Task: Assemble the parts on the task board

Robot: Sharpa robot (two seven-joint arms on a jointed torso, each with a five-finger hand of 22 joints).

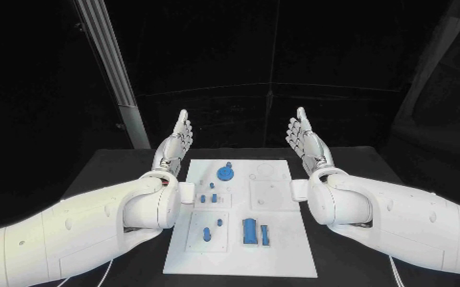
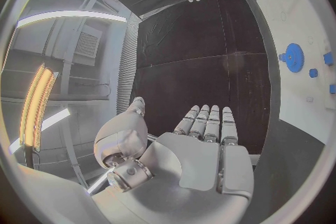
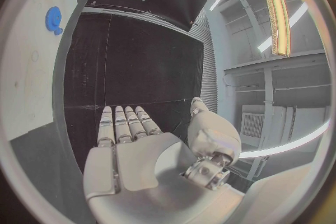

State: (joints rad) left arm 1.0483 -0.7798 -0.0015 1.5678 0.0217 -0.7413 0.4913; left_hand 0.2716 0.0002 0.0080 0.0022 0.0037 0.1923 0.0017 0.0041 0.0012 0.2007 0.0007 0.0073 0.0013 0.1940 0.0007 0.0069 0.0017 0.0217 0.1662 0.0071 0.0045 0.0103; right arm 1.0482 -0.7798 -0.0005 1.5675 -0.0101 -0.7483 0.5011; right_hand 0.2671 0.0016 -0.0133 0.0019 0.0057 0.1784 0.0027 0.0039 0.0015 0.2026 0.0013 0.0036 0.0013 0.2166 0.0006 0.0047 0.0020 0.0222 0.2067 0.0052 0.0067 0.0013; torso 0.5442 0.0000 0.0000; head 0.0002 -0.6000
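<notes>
I see the board [image 1: 240, 260] lying mid-table with blue parts [image 1: 251, 230] on it, a gear [image 1: 226, 173] at its far end. My left hand [image 1: 173, 144] and right hand [image 1: 308, 141] flank that end, fingers straight, holding nothing.

Two white arms, smooth and rounded, glossy plastic shells thick at the forearm, narrowing toward the wrist. Left arm [image 1: 86, 224] with a thin pale cable hanging under the forearm shell; right arm [image 1: 393, 214] with a similar thin cable beneath it. Behind each hand, a silver metal ring with a dark seam at the wrist. Left hand [image 1: 173, 143] and right hand [image 1: 308, 139] silver-grey, many-fingered, slender segmented fingers with darker gaps between segments. Pale flat palm plates. At each thumb base, a bulbous rounded silver housing, beside a round cylindrical metal fitting.
</notes>
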